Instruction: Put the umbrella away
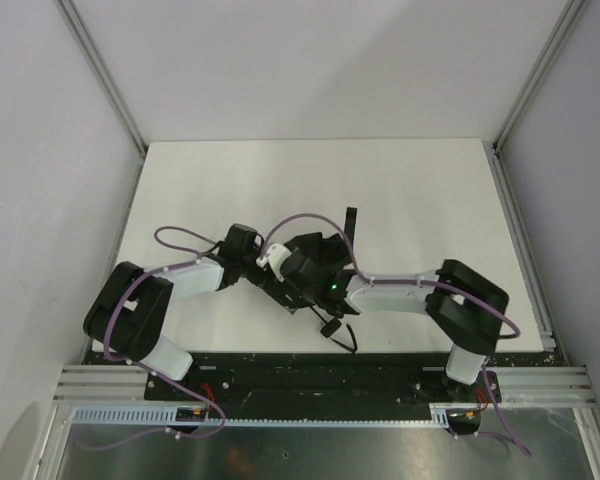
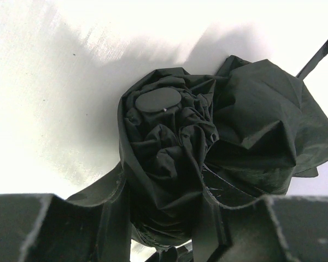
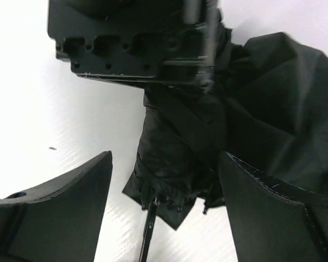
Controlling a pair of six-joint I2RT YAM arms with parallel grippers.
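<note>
Left wrist: left jaws part-closed, clamped round umbrella (image 2: pixel 208 136) below its cap (image 2: pixel 158 100). Right jaws wide open astride it, holding nothing. Umbrella lying at desk (image 1: pixel 230 180) centre. Risk: loose, unheld fabric (image 2: pixel 273 109) springing out, unrolling, or snagging under closing jaws.

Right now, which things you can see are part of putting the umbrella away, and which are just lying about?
Part of the job:
- umbrella, black and bunched
- left end effector, closed around it
- right end effector, open, jaws either side of it without gripping

Just there:
- white table
- purple cables on the arms
- slotted cable tray at the near edge
</note>
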